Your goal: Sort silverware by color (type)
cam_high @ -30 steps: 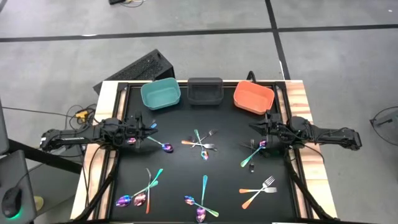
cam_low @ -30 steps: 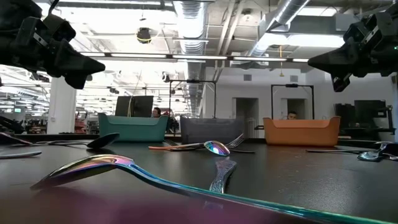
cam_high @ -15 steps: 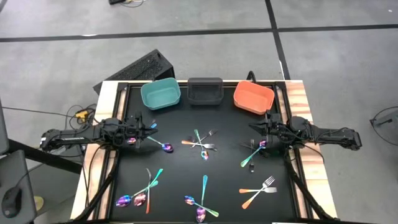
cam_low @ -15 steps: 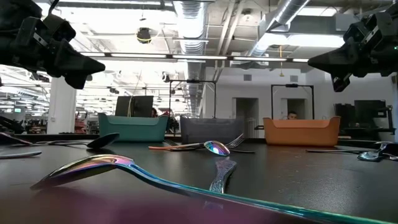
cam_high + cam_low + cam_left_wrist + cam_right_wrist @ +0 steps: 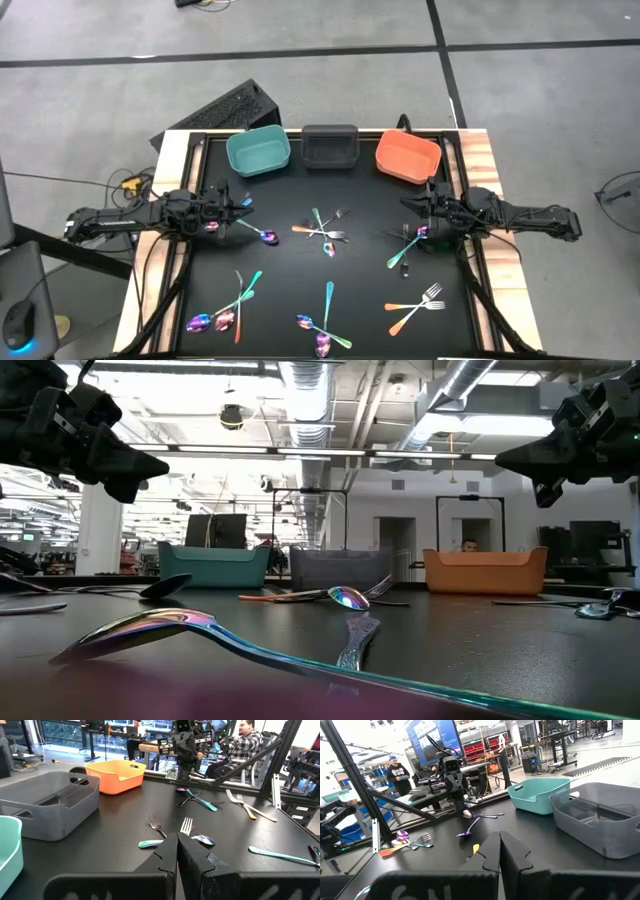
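The silverware lies scattered flat on the black table. A mixed pile sits in the middle, and a purple spoon lies near my left gripper. A teal-handled piece lies near my right gripper, and two orange forks at the near right. More iridescent and orange pieces lie at the near left and near centre. My left gripper hovers shut at the table's left side. My right gripper hovers shut at the right side. Neither holds anything.
Three bins stand along the far edge: teal, dark grey and orange. A dark keyboard-like object lies beyond the far left corner. People sit in the room beyond the table.
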You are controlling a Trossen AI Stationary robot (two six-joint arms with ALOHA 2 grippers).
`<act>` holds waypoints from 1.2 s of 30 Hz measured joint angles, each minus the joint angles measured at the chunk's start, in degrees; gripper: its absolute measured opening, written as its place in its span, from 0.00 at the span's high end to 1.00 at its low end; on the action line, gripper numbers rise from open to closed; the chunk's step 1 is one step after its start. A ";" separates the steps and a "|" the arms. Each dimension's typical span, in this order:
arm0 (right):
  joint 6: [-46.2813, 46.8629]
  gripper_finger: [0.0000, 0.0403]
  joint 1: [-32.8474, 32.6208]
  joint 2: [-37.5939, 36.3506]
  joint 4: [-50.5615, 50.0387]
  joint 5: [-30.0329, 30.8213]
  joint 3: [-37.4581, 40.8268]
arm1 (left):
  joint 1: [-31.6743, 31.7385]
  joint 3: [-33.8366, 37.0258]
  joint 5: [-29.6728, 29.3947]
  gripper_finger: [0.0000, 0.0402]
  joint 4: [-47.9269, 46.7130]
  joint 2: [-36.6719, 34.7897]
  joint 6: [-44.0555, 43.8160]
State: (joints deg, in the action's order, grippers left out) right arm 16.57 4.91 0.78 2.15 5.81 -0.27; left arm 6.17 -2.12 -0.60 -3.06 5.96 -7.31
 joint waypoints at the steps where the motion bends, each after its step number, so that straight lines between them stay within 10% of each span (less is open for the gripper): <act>1: 0.01 0.95 0.00 0.00 0.00 0.01 0.00 | -0.02 0.01 -0.01 1.00 0.01 0.00 0.00; 23: -1.76 0.95 0.05 0.00 0.73 1.08 0.00 | -0.01 0.62 -8.78 1.00 7.15 0.00 9.30; 36: 7.70 0.95 1.32 0.01 3.12 31.51 0.00 | 0.09 0.65 -20.22 1.00 12.66 0.07 12.35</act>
State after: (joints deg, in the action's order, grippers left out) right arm 24.27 6.23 0.79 5.28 37.32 -0.27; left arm 6.26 -1.48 -20.82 9.60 6.02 5.04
